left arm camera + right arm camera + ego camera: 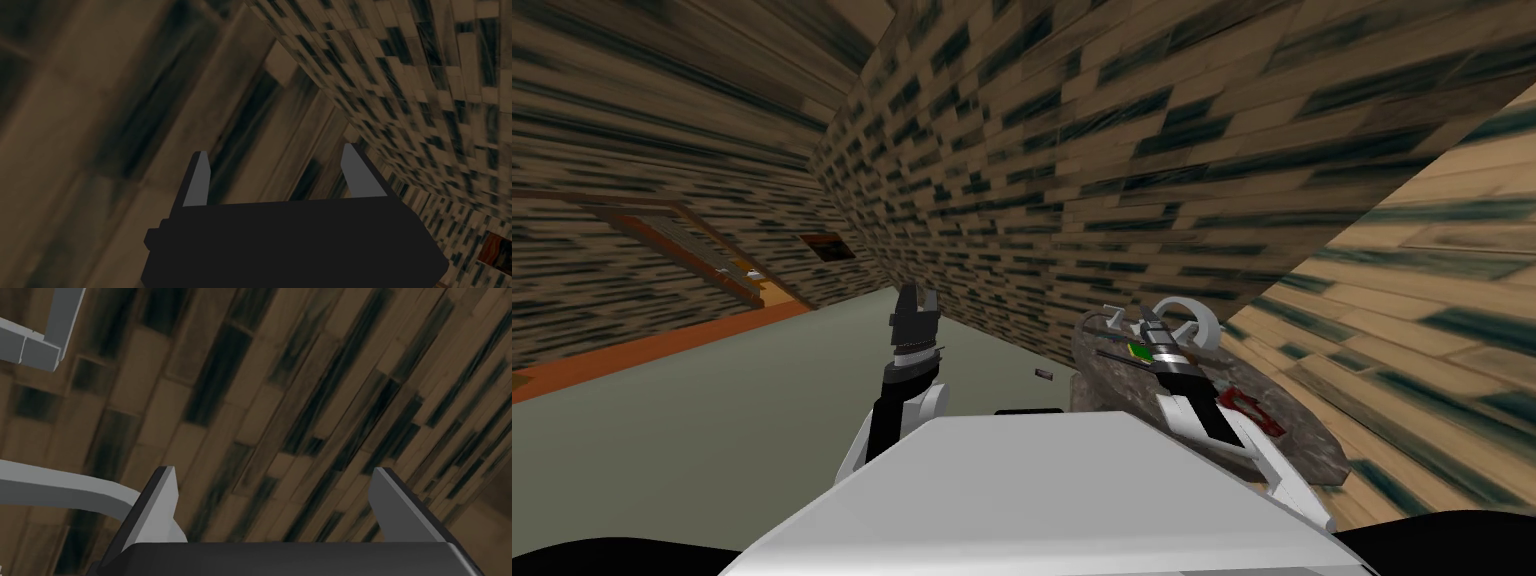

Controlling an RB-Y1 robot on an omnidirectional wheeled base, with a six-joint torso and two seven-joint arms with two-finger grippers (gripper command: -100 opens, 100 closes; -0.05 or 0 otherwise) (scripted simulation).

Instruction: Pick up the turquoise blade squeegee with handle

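A small green thing with a thin dark bar (1138, 351) lies on a rough stone counter (1302, 440) at my right; I cannot tell whether it is the squeegee. My right gripper (1150, 325) hangs just over it. In the right wrist view that gripper (274, 473) is open, with nothing between its fingers, and faces a brown plank wall. A grey curved tap (65, 488) passes beside one finger. My left gripper (914, 303) is raised in front of me over the floor. In its own wrist view it (276, 150) is open and holds nothing.
The grey curved tap (1184, 306) and a grey angled fitting (1102, 318) stand at the counter's back, against the brown plank wall (1132, 170). A red thing (1250, 410) lies on the counter nearer me. A small dark thing (1044, 375) lies on the grey-green floor (742, 410).
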